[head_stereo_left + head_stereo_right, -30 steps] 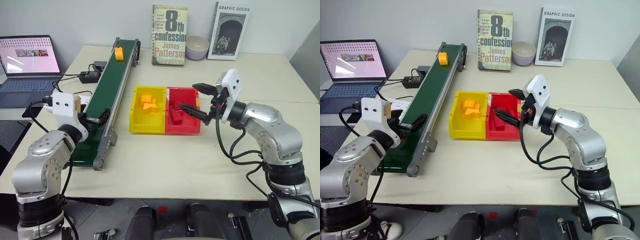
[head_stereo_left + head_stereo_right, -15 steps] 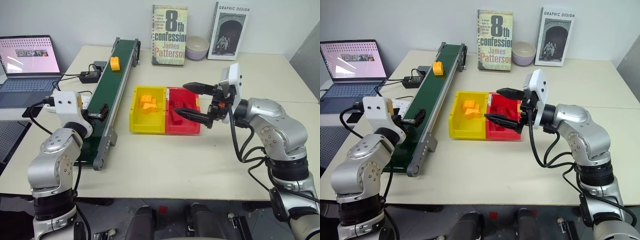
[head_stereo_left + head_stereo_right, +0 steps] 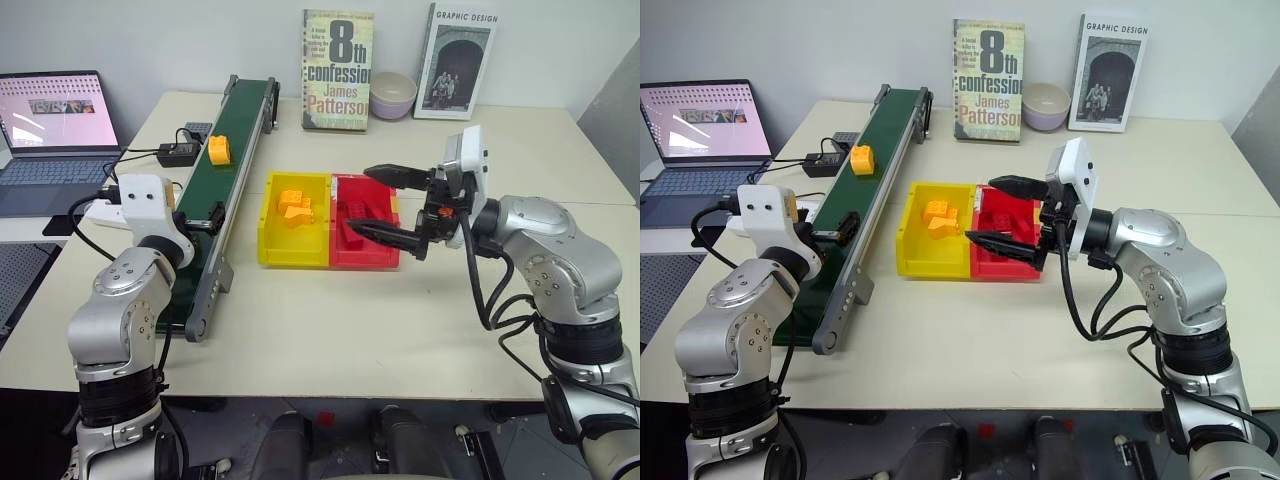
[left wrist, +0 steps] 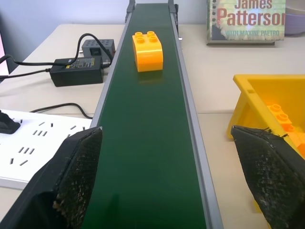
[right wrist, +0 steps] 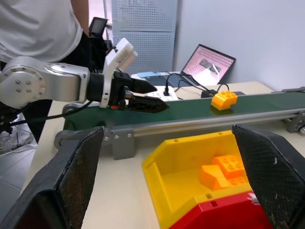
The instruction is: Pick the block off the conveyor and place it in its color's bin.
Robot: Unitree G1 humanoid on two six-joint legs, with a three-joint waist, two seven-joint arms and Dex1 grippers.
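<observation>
The block (image 3: 218, 150) sits on the belt (image 3: 215, 205), toward its far end, with its studs up. Nothing touches it. The left end effector (image 3: 208, 217) waits low over the belt, nearer the robot, pointing along it toward the block. Its two fingers (image 4: 78, 164) are spread wide and hold nothing. The belt runs between them.

The yellow bin (image 3: 293, 220) sits on the counter (image 3: 400, 320) just right of the belt, with some orange bricks in it. The red bin (image 3: 366, 222) is joined to its right side. The right end effector (image 3: 385, 205) hangs over the red bin, open and empty.

To do this step well, the left arm should probably keep its fingers wide and centered on the belt. It should close only when the block is between them, squeezing its flat sides. Closing too soon could knock the block away.
</observation>
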